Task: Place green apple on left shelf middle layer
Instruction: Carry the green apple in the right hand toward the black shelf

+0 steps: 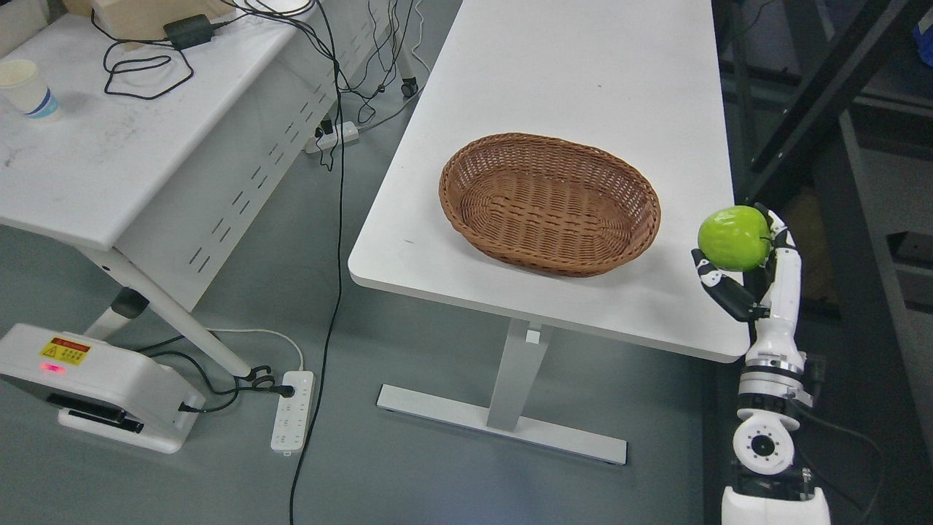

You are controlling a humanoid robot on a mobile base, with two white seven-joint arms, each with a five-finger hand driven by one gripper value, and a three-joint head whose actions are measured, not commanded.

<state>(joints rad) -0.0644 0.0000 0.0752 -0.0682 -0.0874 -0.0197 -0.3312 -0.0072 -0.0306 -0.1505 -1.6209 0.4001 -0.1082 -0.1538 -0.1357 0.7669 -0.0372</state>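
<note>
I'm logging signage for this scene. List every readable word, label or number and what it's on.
None can be read.
Yellow and red warning label on the white floor unit: print too small and blurred.
Paper cup: blue band, no legible print.

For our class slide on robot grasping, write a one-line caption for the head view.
Right hand holds a green apple beside the white table, past its empty wicker basket.
</note>
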